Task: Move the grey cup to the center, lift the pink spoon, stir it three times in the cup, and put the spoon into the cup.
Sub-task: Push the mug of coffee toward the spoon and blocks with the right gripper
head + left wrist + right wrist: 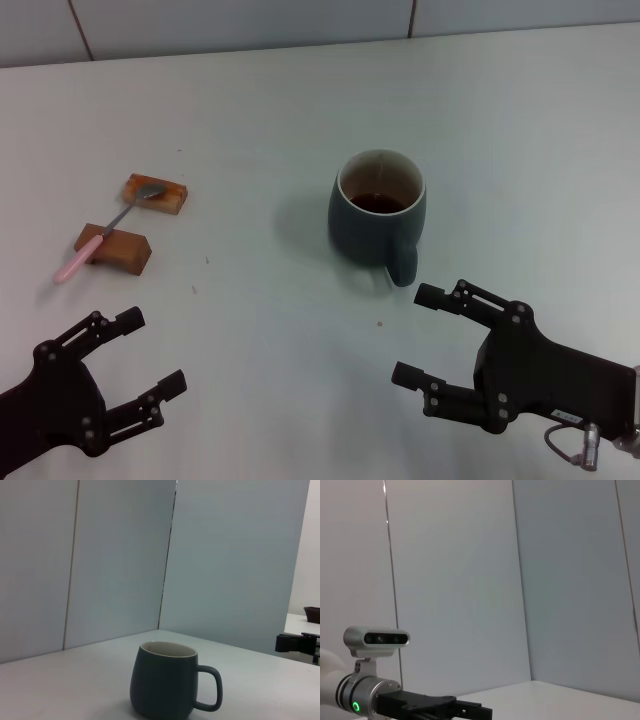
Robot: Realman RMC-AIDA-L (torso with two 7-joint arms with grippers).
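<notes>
Pale table (250,90), tiled wall behind. Rounded blue-grey ceramic mug (378,215) with dark liquid sits near centre, handle toward robot. Slim pink-handled spoon (108,232) lies untouched across two brown wooden blocks (134,222), far left. Lifting, stirring, dropping in remain.

Right gripper (428,335) fingers apart, empty, just beside mug handle. Left gripper (150,352) fingers apart, empty, near spoon.

The cup (378,217) is dark blue-grey, cream inside, with dark brown liquid. The spoon (108,231) has a pale pink handle and silver bowl, on two brown blocks (114,249). Worktop (250,130) white; both end effectors black.
</notes>
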